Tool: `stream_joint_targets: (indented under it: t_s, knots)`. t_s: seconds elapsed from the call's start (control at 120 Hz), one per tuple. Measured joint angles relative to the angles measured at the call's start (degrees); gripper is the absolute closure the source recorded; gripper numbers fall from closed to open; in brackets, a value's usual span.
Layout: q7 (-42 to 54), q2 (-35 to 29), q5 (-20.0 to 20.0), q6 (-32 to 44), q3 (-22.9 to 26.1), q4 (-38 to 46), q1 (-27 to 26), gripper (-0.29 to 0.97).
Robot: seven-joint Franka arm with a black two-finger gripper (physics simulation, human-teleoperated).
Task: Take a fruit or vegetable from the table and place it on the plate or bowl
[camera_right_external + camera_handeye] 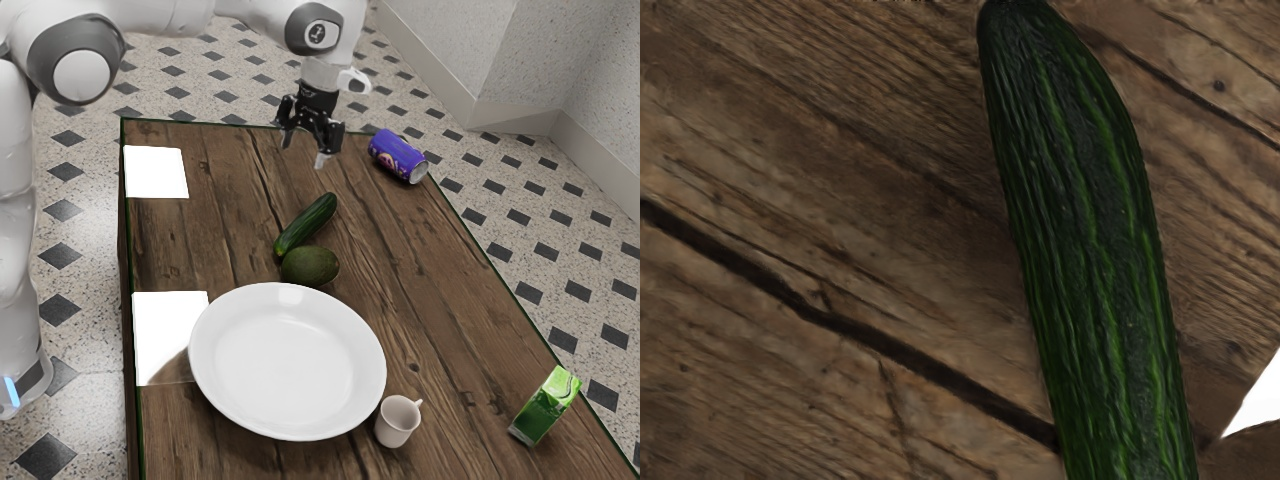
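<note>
Gripper hangs above the far part of the wooden table, clear of the surface, fingers spread wide with nothing between them. Cucumber lies flat on the boards just nearer the camera than the gripper, long axis running diagonally, far end toward the exterior view's right. Its near end sits just beside the avocado; cannot tell whether the two touch. Avocado rests on the table close to the far rim of the white plate, a narrow strip of wood between them. Plate holds nothing. Small white cup stands upright just off the plate's near-right rim. Purple can on its side near the table's far edge, to the exterior view's right of the gripper. Green carton upright at the near right edge, well apart from the rest. Two white squares lie along the left edge, the nearer one partly under the plate's rim. Wrist view: cucumber below the hand, dark green and ribbed, lying on grained planks; a white sliver past it, identity unclear
</note>
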State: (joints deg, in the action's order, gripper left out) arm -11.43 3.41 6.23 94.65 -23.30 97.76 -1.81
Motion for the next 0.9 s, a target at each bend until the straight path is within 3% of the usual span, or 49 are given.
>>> stream_joint_targets:
  t_s: [0.1,0.225,0.442,0.567,0.767,0.9]
  knots:
    - [-3.03,0.3,0.36,1.14,0.19,0.99,-1.6,0.0]
    - [-6.26,-3.55,0.66,4.41,0.0,8.75,-5.98,0.0]
    - [-11.38,-4.78,0.6,7.11,-0.63,11.73,-11.07,0.0]
    - [-13.8,-5.3,0.08,7.55,-0.92,12.08,-10.48,0.0]
    - [-17.36,-6.08,-0.92,7.93,-0.95,14.1,-4.54,0.0]
    - [-19.34,-6.19,-1.11,8.09,-0.97,14.15,-7.35,0.0]
